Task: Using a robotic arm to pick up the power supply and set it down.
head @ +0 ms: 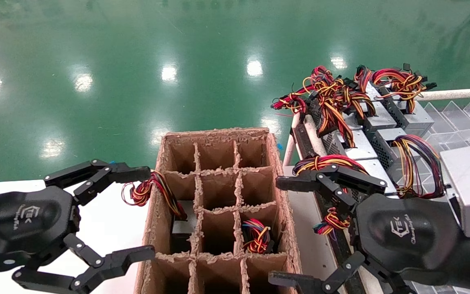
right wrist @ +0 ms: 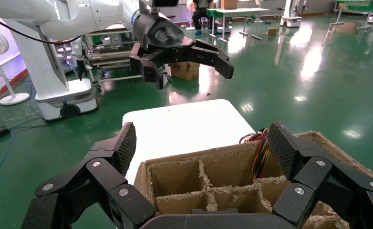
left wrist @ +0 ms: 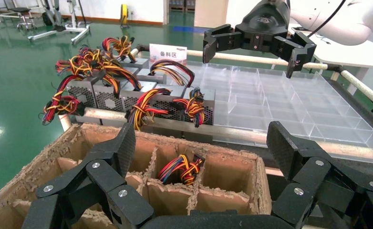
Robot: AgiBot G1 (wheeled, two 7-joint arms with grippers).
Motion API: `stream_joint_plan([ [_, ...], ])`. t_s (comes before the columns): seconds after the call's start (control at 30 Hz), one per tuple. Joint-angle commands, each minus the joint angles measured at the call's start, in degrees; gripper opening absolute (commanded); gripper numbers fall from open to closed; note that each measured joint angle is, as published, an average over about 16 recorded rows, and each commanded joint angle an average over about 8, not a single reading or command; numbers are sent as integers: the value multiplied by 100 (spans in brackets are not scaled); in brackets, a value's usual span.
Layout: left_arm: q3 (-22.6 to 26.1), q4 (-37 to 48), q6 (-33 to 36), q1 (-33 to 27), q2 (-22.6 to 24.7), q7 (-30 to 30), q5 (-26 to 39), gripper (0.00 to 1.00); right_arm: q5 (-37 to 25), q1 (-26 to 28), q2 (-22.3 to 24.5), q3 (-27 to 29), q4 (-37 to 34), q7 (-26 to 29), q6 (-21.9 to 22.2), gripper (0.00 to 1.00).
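The power supply (head: 184, 223) stands in a left-column cell of the cardboard divider box (head: 214, 133); only a grey patch of it shows. Its red, yellow and orange wire bundle (head: 150, 192) (right wrist: 262, 147) drapes over the box's left wall. My left gripper (head: 147, 213) (left wrist: 202, 140) hangs open just left of that wall, close to the wires, holding nothing. My right gripper (head: 278, 230) (right wrist: 202, 138) is open and empty by the box's right wall. Each white arm appears in the other wrist's view, across the box.
Another unit with blue and purple coiled wires (head: 256, 235) (left wrist: 180, 168) sits in a right-column cell. Several grey supplies (head: 375, 118) (left wrist: 141, 95) lie on the rack at right, beside a clear divided tray (left wrist: 280, 95). A white table (head: 104, 220) is left of the box.
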Motion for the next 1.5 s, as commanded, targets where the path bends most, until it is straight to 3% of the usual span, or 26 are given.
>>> stream_joint_plan([
  [0.03, 0, 0, 0, 0, 0, 0, 0, 100, 0, 0, 0, 0, 0, 0, 0, 100],
  [0.63, 0, 0, 0, 0, 0, 0, 0, 100, 0, 0, 0, 0, 0, 0, 0, 100],
  [0.67, 0, 0, 0, 0, 0, 0, 0, 93, 0, 0, 0, 0, 0, 0, 0, 100],
  [0.9, 0, 0, 0, 0, 0, 0, 0, 6, 0, 0, 0, 0, 0, 0, 0, 100],
  [0.93, 0, 0, 0, 0, 0, 0, 0, 0, 0, 0, -1, 0, -1, -1, 1, 100],
  [1.23, 0, 0, 0, 0, 0, 0, 0, 0, -352, 310, -364, -192, -282, -196, 10, 100],
  [1.5, 0, 0, 0, 0, 0, 0, 0, 0, -1231, 1132, -1197, -704, -1427, -726, -181, 100],
])
